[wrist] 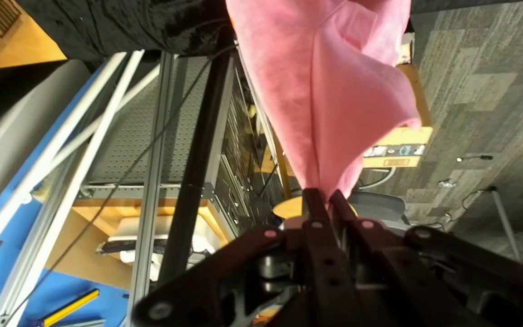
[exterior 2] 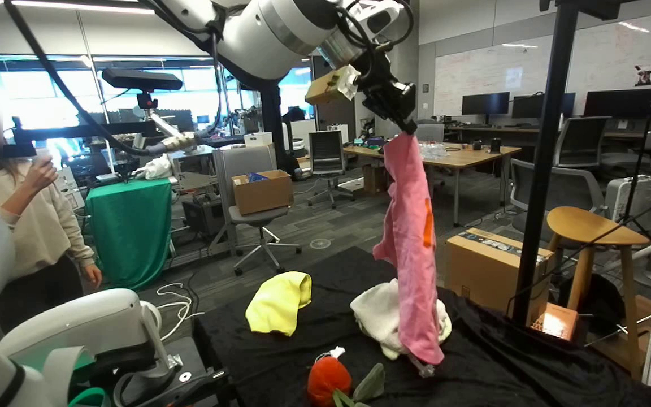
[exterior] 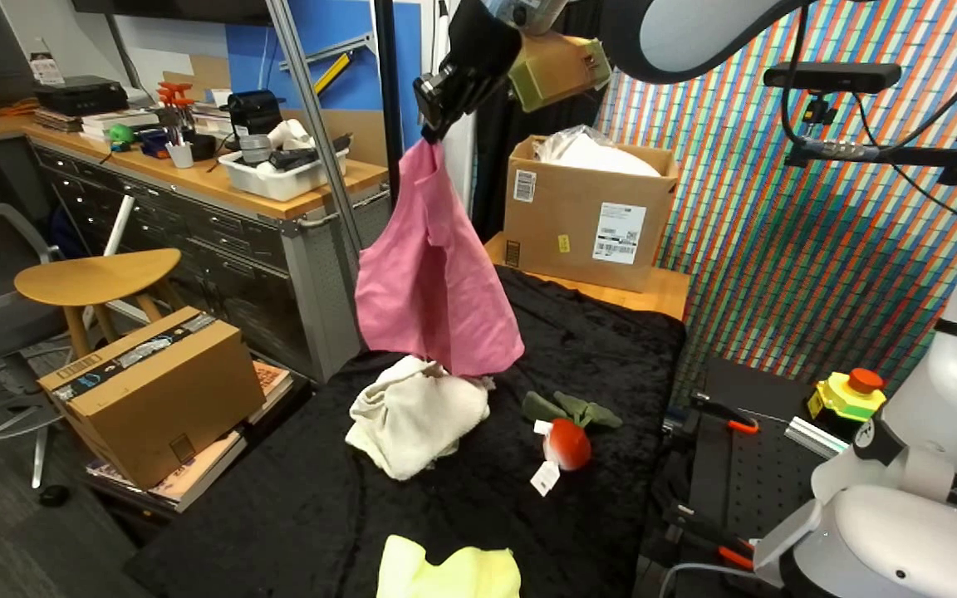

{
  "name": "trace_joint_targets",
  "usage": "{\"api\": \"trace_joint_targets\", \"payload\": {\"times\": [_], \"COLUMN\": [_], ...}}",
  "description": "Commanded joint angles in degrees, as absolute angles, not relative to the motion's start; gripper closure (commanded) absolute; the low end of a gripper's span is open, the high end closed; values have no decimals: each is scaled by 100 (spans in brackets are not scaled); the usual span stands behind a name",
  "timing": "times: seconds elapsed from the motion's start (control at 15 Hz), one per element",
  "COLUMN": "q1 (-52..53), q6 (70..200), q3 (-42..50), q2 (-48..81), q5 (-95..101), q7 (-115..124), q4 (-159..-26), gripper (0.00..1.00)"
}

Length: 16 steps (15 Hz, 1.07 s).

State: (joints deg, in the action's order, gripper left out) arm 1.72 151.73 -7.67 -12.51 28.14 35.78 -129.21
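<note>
My gripper (wrist: 326, 196) is shut on the top of a pink cloth (wrist: 334, 91), which hangs down in loose folds. In an exterior view the gripper (exterior: 435, 133) is high over the black-covered table (exterior: 296, 507). The cloth's lower end hangs just by a crumpled white cloth (exterior: 416, 415) and partly covers it in both exterior views; whether they touch I cannot tell. An orange strip (exterior 2: 428, 223) shows on the pink cloth's side. A yellow cloth (exterior 2: 277, 305) lies on the table, as does a red plush fruit with green leaves (exterior: 570, 446) and white tags.
A cardboard box (exterior: 586, 208) stands at the table's end, and another box (exterior: 154, 390) sits beside the table near a wooden stool (exterior: 96, 274). A black post (exterior 2: 546, 141) rises at the table's side. A person (exterior 2: 37, 209) stands near the robot's base.
</note>
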Motion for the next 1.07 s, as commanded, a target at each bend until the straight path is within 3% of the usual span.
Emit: {"api": "trace_joint_targets", "payload": {"times": [0.0,0.6,0.87,0.93,1.0], "q1": [3,-116,320,397,459], "q6": [15346,14678,14057,13963,13871], "q3": [-1137,-1654,-1231,-1137,-1048], "q2": [-1310,-95,586,721,784], "q5": [3032,4785,5104,5065,4977], "q7": [3688,5004,5241,5219,5172], "q4": [-12726,-11967,-11588,-11507,-11453], "gripper": [93,93,93,68,67]}}
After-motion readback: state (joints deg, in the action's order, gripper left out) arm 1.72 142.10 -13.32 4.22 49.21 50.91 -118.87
